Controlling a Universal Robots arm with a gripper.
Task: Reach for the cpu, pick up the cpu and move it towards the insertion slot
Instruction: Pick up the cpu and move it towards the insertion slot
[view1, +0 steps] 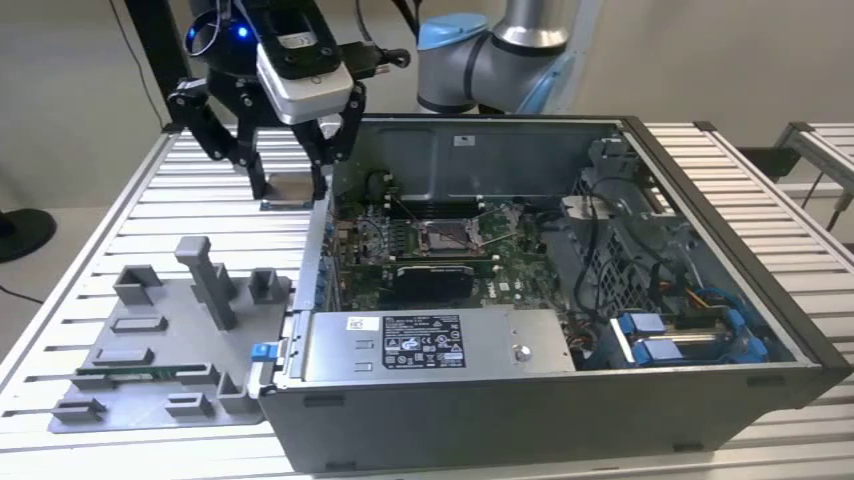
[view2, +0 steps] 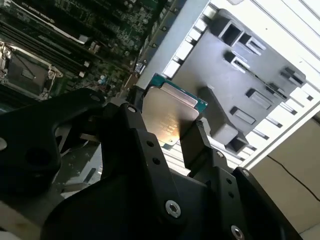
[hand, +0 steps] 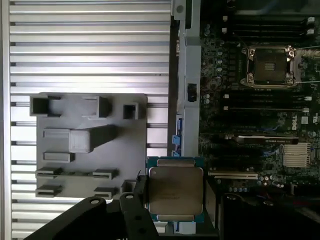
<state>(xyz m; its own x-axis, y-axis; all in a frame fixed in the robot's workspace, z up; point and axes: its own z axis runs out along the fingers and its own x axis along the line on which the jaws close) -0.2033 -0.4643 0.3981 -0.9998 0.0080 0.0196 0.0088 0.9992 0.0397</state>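
You will find no print that can be read with certainty, except "DELL" on the circuit board. A black rectangular label (view1: 424, 343) with white lines of print and symbols sits on the silver metal power-supply box (view1: 534, 345) in the exterior view; its characters are too small to make out. A small white sticker (view1: 463, 140) on the grey case's rear wall is equally illegible. In the first wrist view, the silvery top of the small flat square cpu (hand: 175, 192) carries faint engraved lines, unreadable.

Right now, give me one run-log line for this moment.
gripper: shut on small flat silvery square cpu | cpu: lifted, outside the open computer case's wall | silver-framed square insertion slot: empty, cpu not yet there
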